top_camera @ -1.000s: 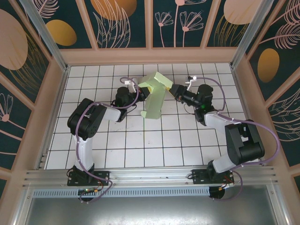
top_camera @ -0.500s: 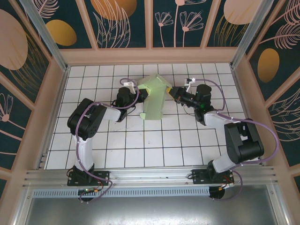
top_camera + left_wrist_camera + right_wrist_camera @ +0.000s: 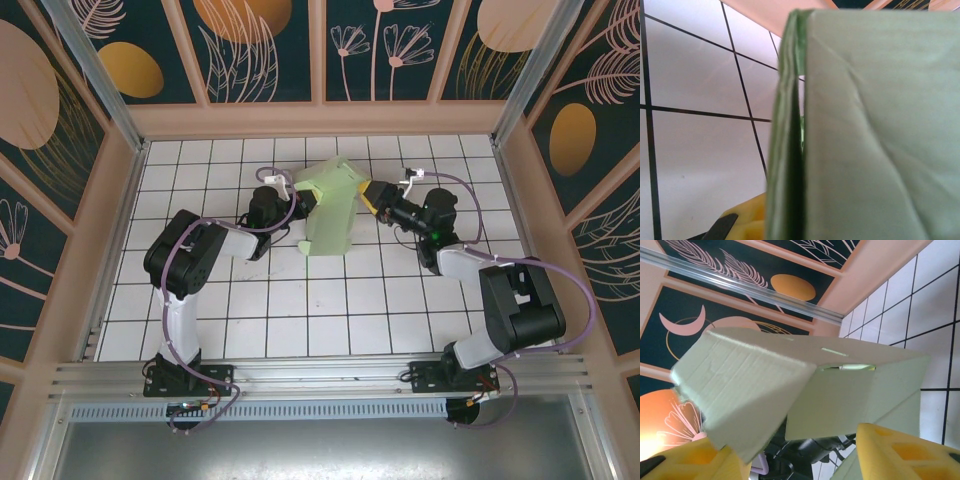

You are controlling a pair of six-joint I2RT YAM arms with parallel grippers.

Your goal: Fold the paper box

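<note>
My left gripper (image 3: 301, 201) is pinched tight on the paper box (image 3: 332, 212) at its left edge (mint card, half-raised at mid-table (image 3: 300, 320)). My right gripper (image 3: 371, 197) stands spread at its right flap.

black-and-white arms (image 3: 186, 262), purple cables (image 3: 476, 214), yellow jaws.

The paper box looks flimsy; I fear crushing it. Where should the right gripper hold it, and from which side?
Likely the paper box's right flap, pinched across its thin card from the right, opposite the left gripper clamping the left edge; the right gripper faces it.
</note>
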